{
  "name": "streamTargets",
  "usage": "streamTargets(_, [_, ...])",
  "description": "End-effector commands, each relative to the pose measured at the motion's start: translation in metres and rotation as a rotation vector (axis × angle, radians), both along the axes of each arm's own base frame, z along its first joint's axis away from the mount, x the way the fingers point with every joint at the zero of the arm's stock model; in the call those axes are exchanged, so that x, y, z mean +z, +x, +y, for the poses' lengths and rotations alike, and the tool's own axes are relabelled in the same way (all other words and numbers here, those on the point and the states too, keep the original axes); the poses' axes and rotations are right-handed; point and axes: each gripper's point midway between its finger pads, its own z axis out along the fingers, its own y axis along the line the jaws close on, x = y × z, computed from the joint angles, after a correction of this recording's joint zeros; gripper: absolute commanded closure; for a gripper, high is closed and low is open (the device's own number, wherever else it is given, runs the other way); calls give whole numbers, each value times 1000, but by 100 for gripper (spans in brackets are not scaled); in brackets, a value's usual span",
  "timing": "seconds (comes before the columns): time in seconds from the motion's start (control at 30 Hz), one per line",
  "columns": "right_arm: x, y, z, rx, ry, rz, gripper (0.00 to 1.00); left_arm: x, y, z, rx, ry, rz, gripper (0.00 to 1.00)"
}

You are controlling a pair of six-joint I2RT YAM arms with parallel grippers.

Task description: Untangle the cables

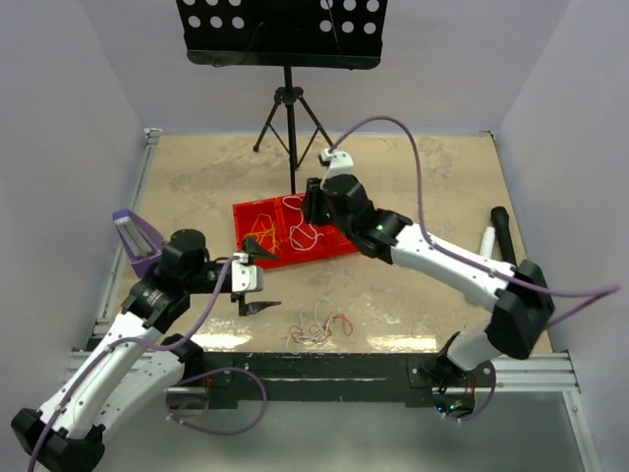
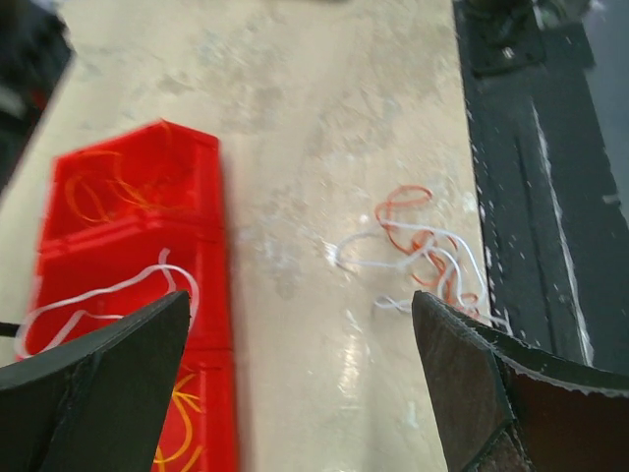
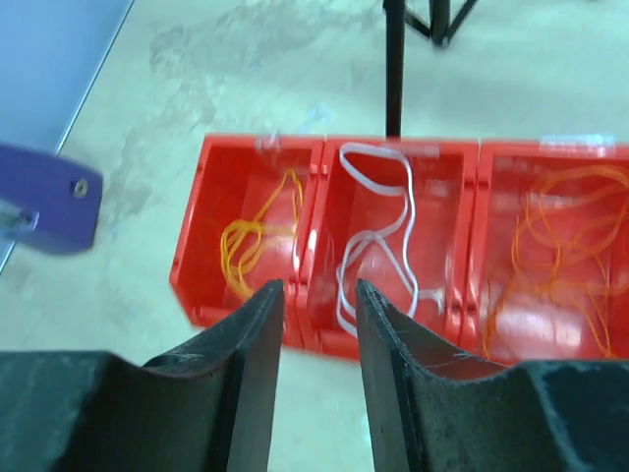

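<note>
Top view: one red tray (image 1: 239,221) sits at centre. The loose cable clump (image 1: 317,330) lies on the table (image 1: 197,177) at the tray's 6 o'clock.

Left wrist: left gripper (image 2: 300,300) is spread wide and empty, with the clump at 2 o'clock.

Right wrist: right gripper (image 3: 319,290) is narrowly parted, holding nothing. There are three bins: yellow wire (image 3: 251,251) left, white wire (image 3: 378,236) middle, orange wire (image 3: 570,236) right.

L wrist cam: red tray (image 2: 118,231) blurred, cut off at btm edge. Top cam: cables (image 1: 316,329) small but white and orange strands can be told apart.

Bare table (image 1: 316,293) between cables (image 1: 316,329) and tray (image 1: 314,258)
</note>
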Motion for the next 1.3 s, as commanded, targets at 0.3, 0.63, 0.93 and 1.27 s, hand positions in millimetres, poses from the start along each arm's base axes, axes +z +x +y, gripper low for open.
streamTargets(0.3, [-68,-121,-53,215,91,214,66,-65,-10,-37,-299,162,-4,8])
streamTargets(0.63, [-101,-215,9,573,91,274,62,-17,53,-21,87,-1,43,6])
streamTargets(0.93, [-136,-251,40,659,-22,306,61,-2,51,-14,108,-37,76,6])
streamTargets(1.27, [-129,-233,47,560,-21,257,89,-3,36,-10,71,-28,57,6])
